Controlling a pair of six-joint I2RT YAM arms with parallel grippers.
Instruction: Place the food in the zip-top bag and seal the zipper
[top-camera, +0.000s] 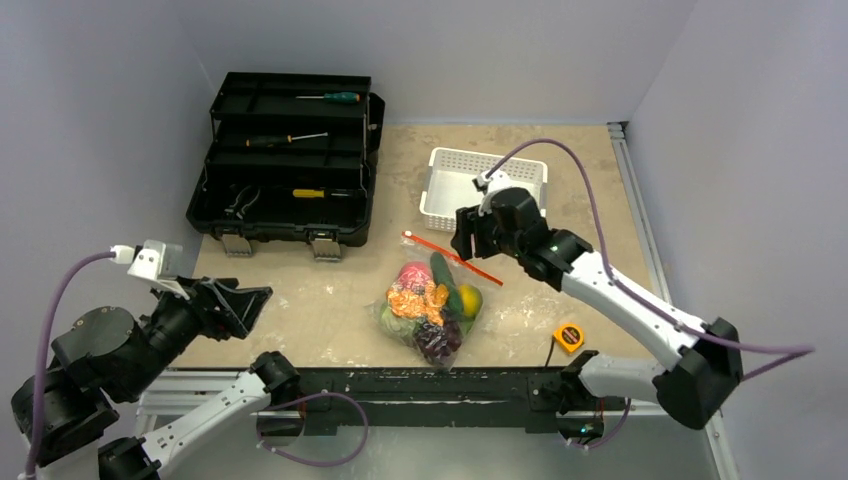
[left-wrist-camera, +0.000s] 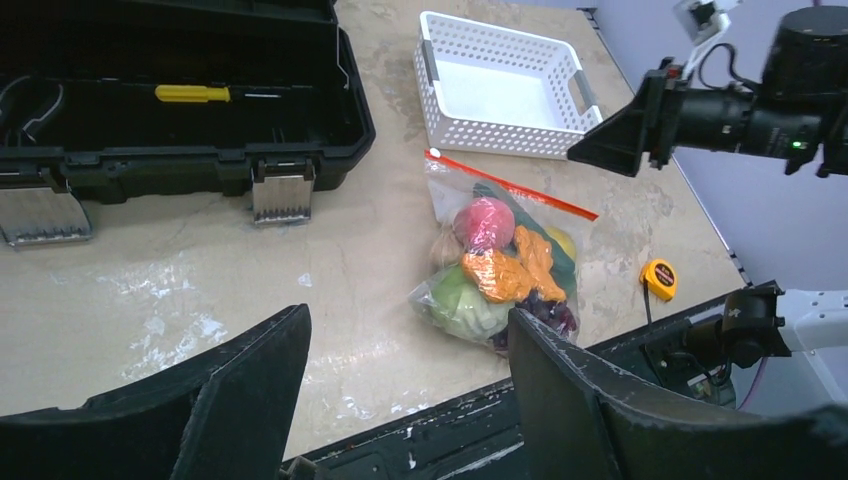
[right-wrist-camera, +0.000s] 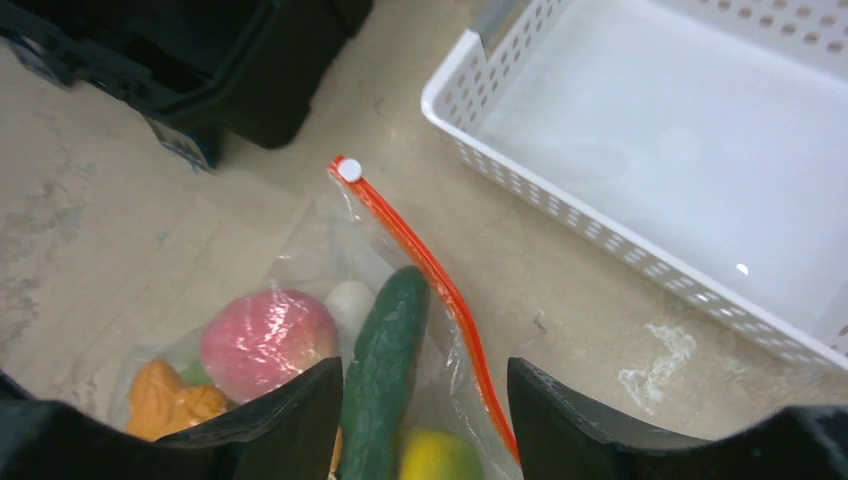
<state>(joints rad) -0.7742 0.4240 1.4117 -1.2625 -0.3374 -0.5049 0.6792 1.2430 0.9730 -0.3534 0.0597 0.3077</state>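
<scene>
Since the beige tabletop (top-camera: 330, 290) carries the clear crinkly plastic zip-top bag (top-camera: 430, 305) at the overhead frame's lower centre, toy fruits and vegetables (left-wrist-camera: 487, 272) inside, sealing seems already done. The right arm's fingers (right-wrist-camera: 290, 420) hang spread and empty over the thin orange-red zipper strip (right-wrist-camera: 425, 265); best leave its small white slider (right-wrist-camera: 349, 170), upper left, and withdraw. The left arm's fingers (left-wrist-camera: 250, 390), also spread, can leave the bag alone.

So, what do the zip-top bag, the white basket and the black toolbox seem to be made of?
Zip-top bag: thin clear plastic film, glossy; it crinkles and the food shows through.
Basket: likely rigid white plastic, smooth, with moulded perforated walls.
Toolbox: probably hard black plastic, matt, with metal-looking latches.
</scene>
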